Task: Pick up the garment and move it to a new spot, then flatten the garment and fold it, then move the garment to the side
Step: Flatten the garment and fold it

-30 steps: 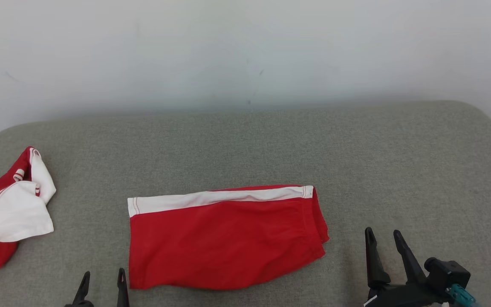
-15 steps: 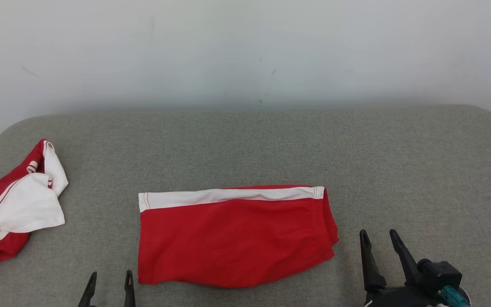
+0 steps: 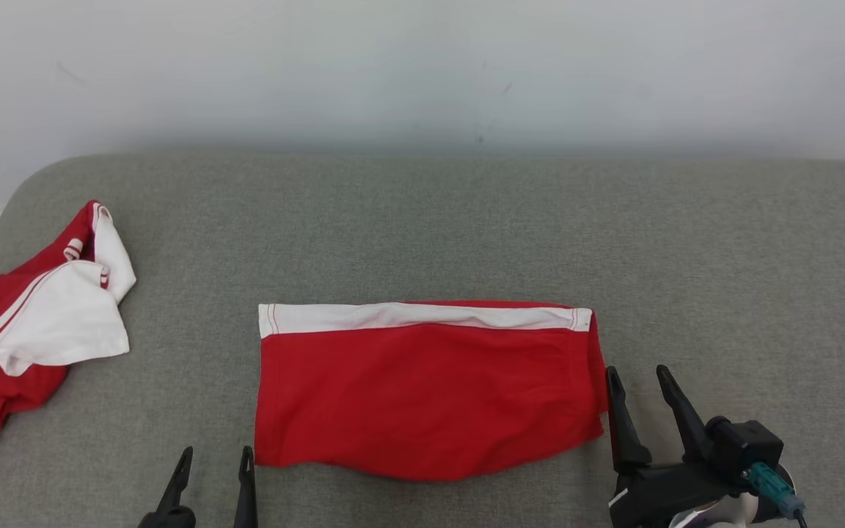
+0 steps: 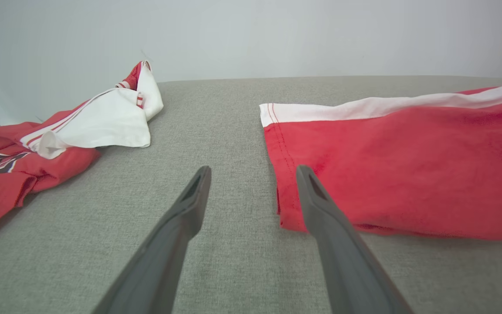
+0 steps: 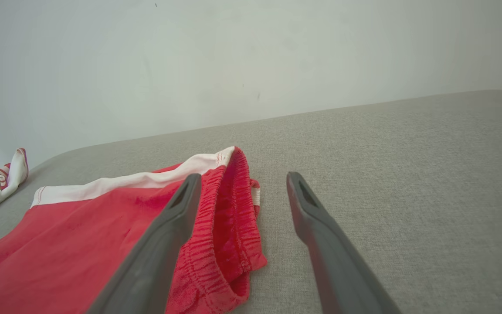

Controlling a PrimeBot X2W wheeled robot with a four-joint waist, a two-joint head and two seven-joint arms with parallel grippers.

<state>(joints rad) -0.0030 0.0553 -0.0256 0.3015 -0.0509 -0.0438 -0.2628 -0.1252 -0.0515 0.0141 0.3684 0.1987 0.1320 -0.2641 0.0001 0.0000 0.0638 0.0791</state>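
- The left gripper (image 3: 216, 456) and right gripper (image 3: 637, 375) have their fingers spread apart and hold nothing. Each sits just off one short end of the shorts, seemingly so both ends can be taken together.
- The red shorts (image 3: 426, 392) lie mid-cushion, folded to a flat oblong with the white stripe on the far edge. Folding looks done, leaving only the move aside.
- At the right end the gathered waistband is stacked in layers, so a grip there should catch them all.
- The grey cushion (image 3: 723, 279) offers room on the right. A crumpled red-and-white shirt (image 3: 41, 330) takes the left, well apart.
- The shirt is cut off at the left of the head view, and its dark print is unreadable.
- The shorts' lower layers are hidden, and I cannot tell whether the fingertips touch the cushion.
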